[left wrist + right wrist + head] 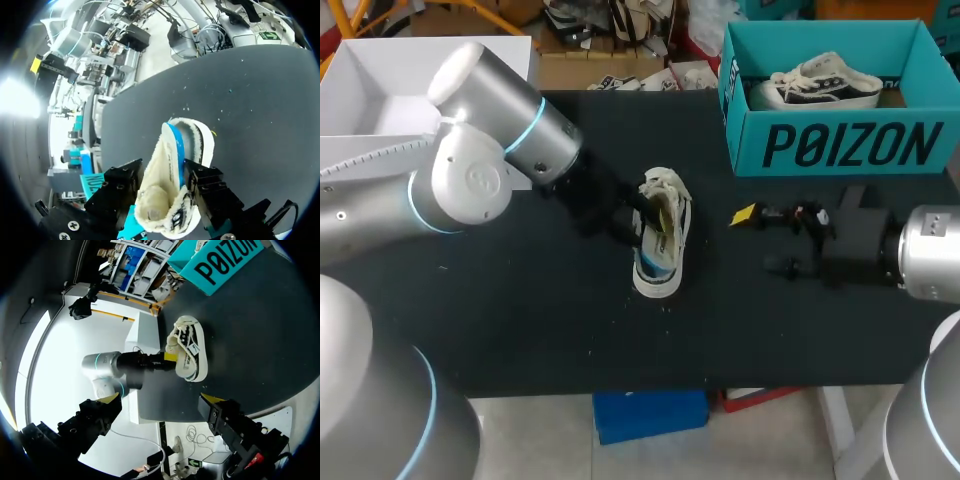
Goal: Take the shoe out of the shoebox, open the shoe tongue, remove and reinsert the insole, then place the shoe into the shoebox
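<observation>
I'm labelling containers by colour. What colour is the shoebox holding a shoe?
Teal with black lettering; the shoebox shows best in the head view.

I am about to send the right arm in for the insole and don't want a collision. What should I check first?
1. Left gripper shut on the shoe: ok, a finger presses each side.
2. Right gripper open: ok, its fingers stand wide apart with nothing between them.
3. Right gripper clear of the shoe: ok, there is bare table between them.
4. Insole reachable: cannot tell, the shoe's inside does not show clearly.
5. Shoebox open for the return: ok, it has no lid on, and a second shoe lies inside.
</observation>
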Motion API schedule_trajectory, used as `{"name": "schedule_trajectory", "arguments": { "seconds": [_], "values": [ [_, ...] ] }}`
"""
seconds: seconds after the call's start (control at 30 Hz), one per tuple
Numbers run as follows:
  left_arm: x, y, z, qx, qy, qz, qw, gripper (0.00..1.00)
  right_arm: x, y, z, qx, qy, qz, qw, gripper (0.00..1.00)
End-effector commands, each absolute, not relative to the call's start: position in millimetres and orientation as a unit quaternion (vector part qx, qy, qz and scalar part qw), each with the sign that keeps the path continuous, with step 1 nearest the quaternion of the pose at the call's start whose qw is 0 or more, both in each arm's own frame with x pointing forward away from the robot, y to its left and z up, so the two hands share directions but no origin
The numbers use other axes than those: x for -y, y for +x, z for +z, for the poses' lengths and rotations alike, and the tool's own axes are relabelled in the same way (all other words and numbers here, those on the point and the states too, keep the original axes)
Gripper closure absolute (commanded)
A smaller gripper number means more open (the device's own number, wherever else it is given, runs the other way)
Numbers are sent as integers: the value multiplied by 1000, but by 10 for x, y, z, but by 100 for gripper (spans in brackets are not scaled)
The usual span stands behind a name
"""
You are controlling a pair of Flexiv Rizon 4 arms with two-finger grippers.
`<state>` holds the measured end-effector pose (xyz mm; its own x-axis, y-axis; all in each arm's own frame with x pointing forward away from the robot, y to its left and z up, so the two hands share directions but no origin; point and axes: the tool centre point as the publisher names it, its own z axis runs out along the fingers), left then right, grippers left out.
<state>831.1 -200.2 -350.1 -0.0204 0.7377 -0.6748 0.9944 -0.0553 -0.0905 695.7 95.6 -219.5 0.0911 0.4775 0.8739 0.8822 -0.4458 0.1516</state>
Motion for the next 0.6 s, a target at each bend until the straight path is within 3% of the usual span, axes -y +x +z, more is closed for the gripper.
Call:
{"name": "schedule_trajectory", "arguments": {
  "seconds": [0.03, 0.1, 0.17, 0.27, 0.6],
  "values": [
    [1963, 8216, -3468, -650, 668, -291, 216, 73, -952, 6950, -2187, 481, -707, -472, 214, 0],
    [1978, 8185, -3472, -648, 670, -293, 213, 78, -952, 6950, -2187, 481, -707, -472, 214, 0],
    [1989, 8156, -3478, -646, 673, -294, 208, 91, -952, 6950, -2187, 481, -707, -472, 214, 0],
    [1989, 8114, -3500, -643, 681, -290, 196, 93, -952, 6950, -2187, 481, -707, -472, 214, 0],
    [1964, 8105, -3641, -651, 682, -283, 177, 79, -952, 6950, -2187, 481, -707, -472, 214, 0]
  ]
}}
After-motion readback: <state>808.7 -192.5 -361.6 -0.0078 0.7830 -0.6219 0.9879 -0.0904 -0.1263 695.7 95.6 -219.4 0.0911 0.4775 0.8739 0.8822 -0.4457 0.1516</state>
